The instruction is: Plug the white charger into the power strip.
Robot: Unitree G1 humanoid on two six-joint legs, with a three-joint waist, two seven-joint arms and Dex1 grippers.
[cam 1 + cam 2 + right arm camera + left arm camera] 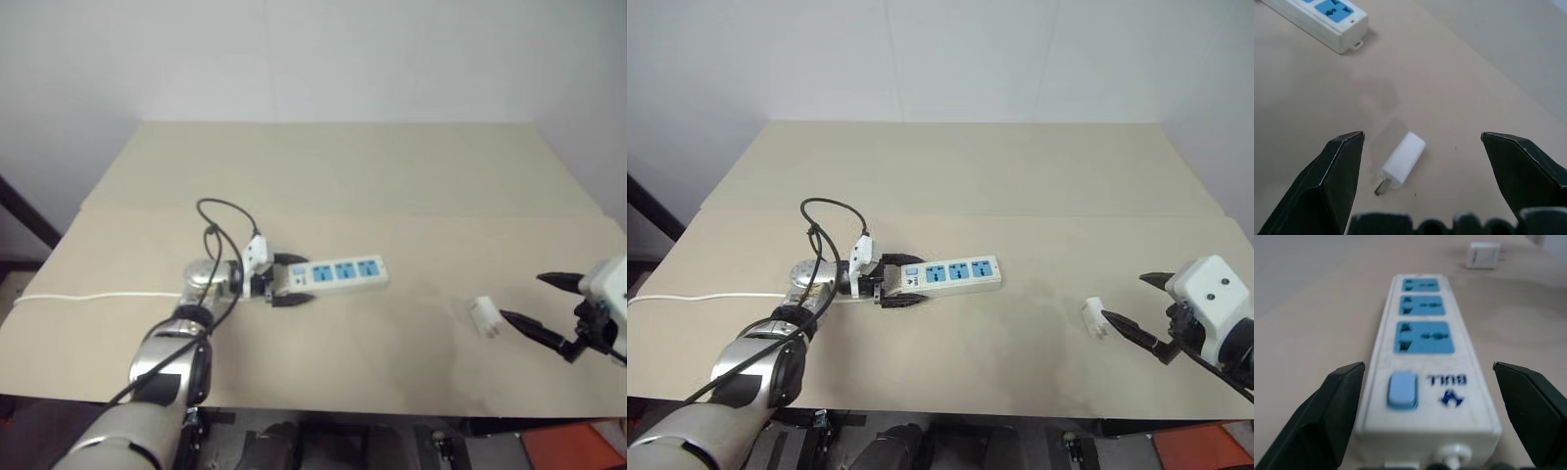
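Observation:
The power strip (338, 273) lies flat near the middle of the tan table, a long white bar with three blue socket faces (1424, 337) and a blue switch (1402, 390). My left gripper (299, 280) is open, with a finger on each side of the strip's switch end and a gap between each finger and the strip. The white charger (484, 316) lies on its side on the table to the right, with short metal prongs (1382, 186). My right gripper (521, 297) is open in the air well above the table and the charger, which sits below and ahead of its fingers (1342, 166) without touching them.
A thin white cable (88, 295) runs from the strip's switch end toward the table's left edge. The table (343, 176) has a seam across its middle. The front edge lies nearer to me than both grippers. A white wall stands behind the table.

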